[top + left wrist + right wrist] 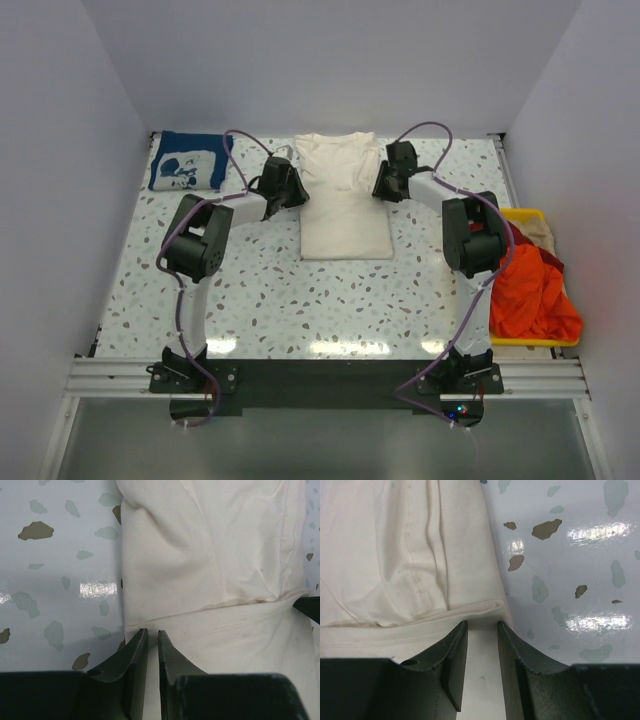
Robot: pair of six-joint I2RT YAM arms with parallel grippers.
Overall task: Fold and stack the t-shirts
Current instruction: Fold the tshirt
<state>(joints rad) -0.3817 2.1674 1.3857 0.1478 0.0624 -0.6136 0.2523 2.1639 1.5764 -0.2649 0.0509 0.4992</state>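
Note:
The large cream t-shirt (345,215) lies flat mid-table, its lower part folded over; the fold edge shows in both wrist views. My left gripper (298,192) sits at the shirt's left edge. In the left wrist view its jaws (153,631) stand a narrow gap apart over the cream cloth (200,555), with nothing bunched between them. My right gripper (383,185) is at the shirt's right edge, jaws (482,624) open over flat cream cloth (380,555). A folded navy t-shirt (188,160) with white print lies at the far left.
A yellow bin (520,214) at the table's right edge holds a crumpled orange-red t-shirt (530,290) and a beige one (540,232) behind it. White walls close in the table on three sides. Speckled tabletop shows in front of the cream shirt.

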